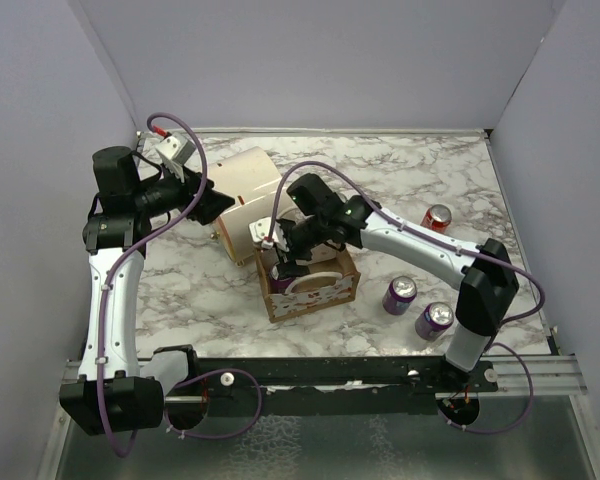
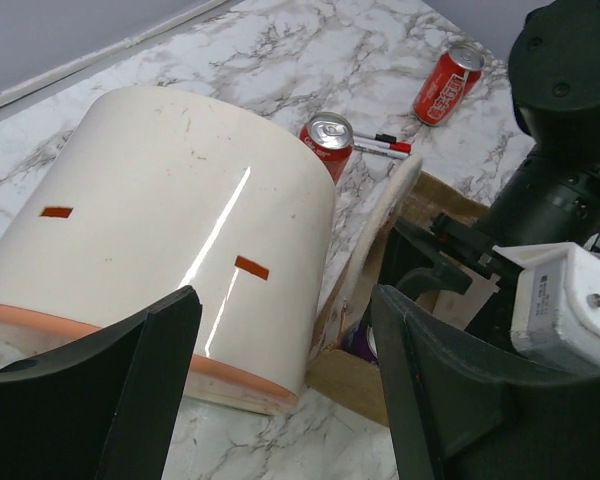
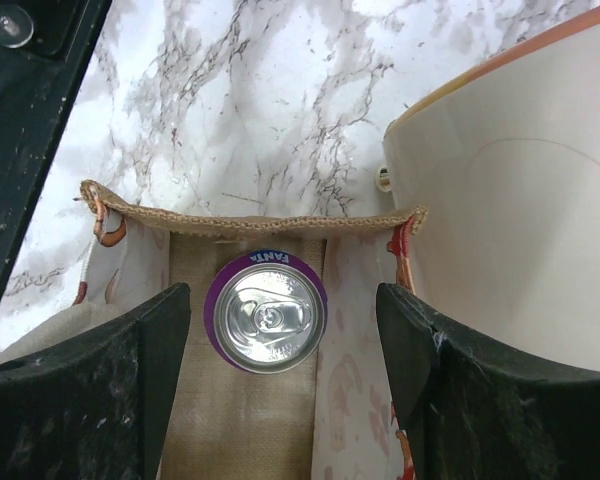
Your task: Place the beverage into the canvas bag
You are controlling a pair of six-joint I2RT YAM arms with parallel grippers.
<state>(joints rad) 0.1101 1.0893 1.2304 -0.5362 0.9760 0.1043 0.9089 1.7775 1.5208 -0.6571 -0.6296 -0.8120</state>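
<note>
- Pale grey walls (image 1: 310, 60) stand around a white marble table (image 1: 420, 170) with grey veins.
- Near the middle of the top view sits the canvas bag (image 1: 315, 297). It is small and boxy, white outside with red and purple marks, and brown inside.
- The purple Fanta can (image 3: 266, 312) stands upright on the bottom of the bag. It is close to the bag wall at the top of the right wrist view, and its silver lid faces up.
- The right gripper (image 3: 283, 300) hangs over the open bag. Its black fingers (image 3: 130, 380) sit one on each side of the can with a gap on both sides. It is open and holds nothing.
- A big cream cylinder (image 1: 242, 195) lies on its side, just up and left of the bag in the top view.
- The left gripper (image 2: 283, 310) is at the cylinder's orange-edged end. Its fingers are wide apart, so it is open. I cannot tell if they touch the cylinder.
- One standing purple can (image 1: 399, 294) and a second purple can (image 1: 434, 319) are on the table at the lower right of the top view.
- A standing red can (image 1: 437, 217) rests farther up on the right.
- In the left wrist view, an upright red can (image 2: 327, 140) stands behind the cylinder, with a marker pen (image 2: 385, 147) just beside it.
</note>
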